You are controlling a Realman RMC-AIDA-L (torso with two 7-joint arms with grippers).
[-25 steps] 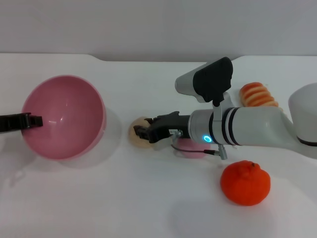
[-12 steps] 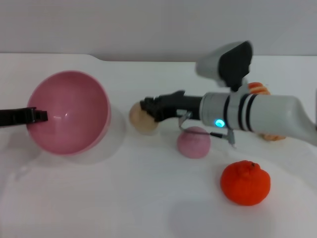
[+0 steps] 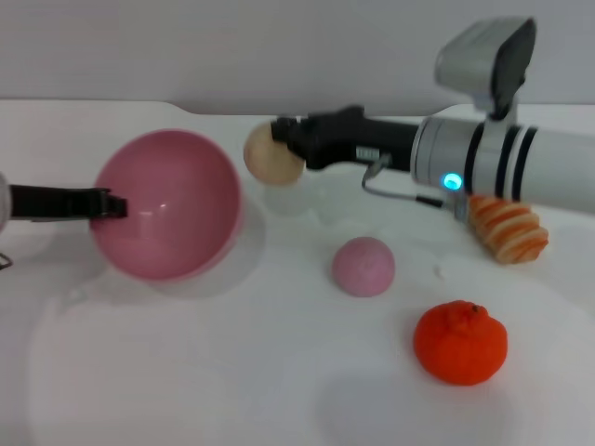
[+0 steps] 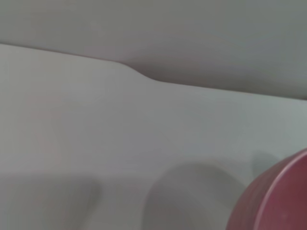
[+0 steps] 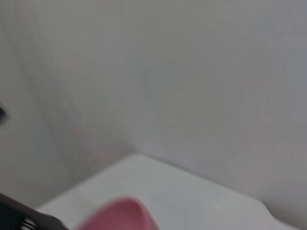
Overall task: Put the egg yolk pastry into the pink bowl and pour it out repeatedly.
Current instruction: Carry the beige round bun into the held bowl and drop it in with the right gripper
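just beside the pink bowl point(image 3: 167, 204) rim, right gripper point(image 3: 284, 149) jaws clamp the egg yolk pastry point(image 3: 270, 154) aloft.

A white tabletop point(image 3: 186, 372) filled most of the head view, smooth and matte, reaching to the near edge. Its far edge ran left to right across the scene, with a small step toward the left where the line dropped slightly before continuing right. Behind it stood a plain grey wall point(image 3: 232, 46), bare and evenly toned. Light fell softly from above and left faint, blurred shadows on the white surface. The left wrist view showed the same white tabletop point(image 4: 72, 134), the stepped far edge and the grey wall point(image 4: 192, 33) beyond. The right wrist view showed pale wall point(image 5: 216, 72) meeting the white tabletop point(image 5: 192, 201).
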